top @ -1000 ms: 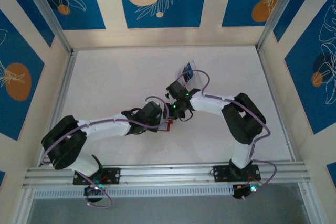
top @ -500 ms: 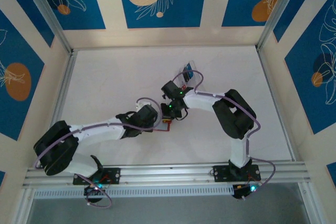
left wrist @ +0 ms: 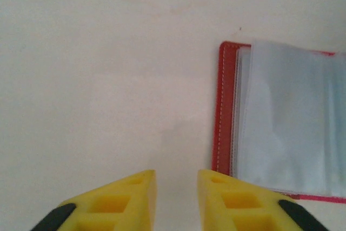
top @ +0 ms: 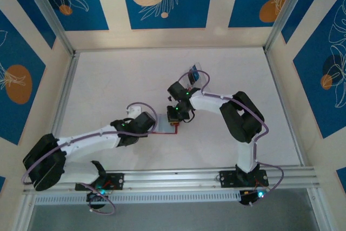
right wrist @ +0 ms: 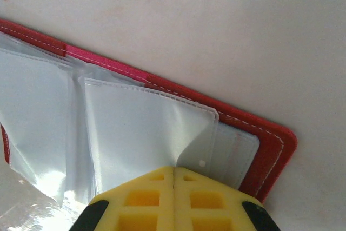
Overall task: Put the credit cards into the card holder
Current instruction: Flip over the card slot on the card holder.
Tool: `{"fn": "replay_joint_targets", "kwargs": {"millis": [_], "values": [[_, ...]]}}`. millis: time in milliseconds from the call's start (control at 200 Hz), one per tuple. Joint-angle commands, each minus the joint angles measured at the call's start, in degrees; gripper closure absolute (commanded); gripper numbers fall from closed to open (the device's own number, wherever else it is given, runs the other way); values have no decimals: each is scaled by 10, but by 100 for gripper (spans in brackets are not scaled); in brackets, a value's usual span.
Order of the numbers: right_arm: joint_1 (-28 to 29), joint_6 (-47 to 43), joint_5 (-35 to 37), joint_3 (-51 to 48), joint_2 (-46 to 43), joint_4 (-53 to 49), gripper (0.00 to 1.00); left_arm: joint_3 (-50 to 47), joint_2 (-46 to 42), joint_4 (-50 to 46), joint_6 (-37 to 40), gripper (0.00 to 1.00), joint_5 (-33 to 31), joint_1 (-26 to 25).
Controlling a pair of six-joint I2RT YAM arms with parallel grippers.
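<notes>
The red card holder (right wrist: 262,136) lies open on the white table, its clear plastic sleeves (right wrist: 135,133) fanned out. My right gripper (right wrist: 173,169) is shut on the edge of one sleeve, which puckers at the pinch. From above, the right gripper (top: 174,117) sits over the card holder (top: 172,130). My left gripper (left wrist: 177,179) hovers open and holds nothing, just left of the holder's red edge (left wrist: 221,106); from above the left gripper (top: 153,126) is beside it. A blue credit card (top: 192,72) stands at the back, behind the right arm.
A clear plastic tray (top: 201,79) holds the blue card behind the right wrist. White table (top: 108,85) stretches left and back. Aluminium rails (top: 173,177) border the near edge, and patterned walls close in the sides.
The left arm has drawn back to the left, away from the holder. The right gripper has moved slightly down, onto the holder.
</notes>
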Motion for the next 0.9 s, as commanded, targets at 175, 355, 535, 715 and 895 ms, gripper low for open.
{"fn": "replay_joint_targets", "kwargs": {"millis": [175,355,535,715,895], "values": [[-18,-98,47,33,19,-76,100,80,68,69,102,67,152,43],[-18,-99,43,16,-7,-77,100,138,150,101,136,71,232,67],[-20,-103,48,14,-11,-82,100,150,207,120,148,74,274,90],[-25,-105,46,16,-10,-83,100,138,229,121,152,76,268,100],[-26,-115,48,19,-12,-84,100,110,239,124,145,80,250,112]]}}
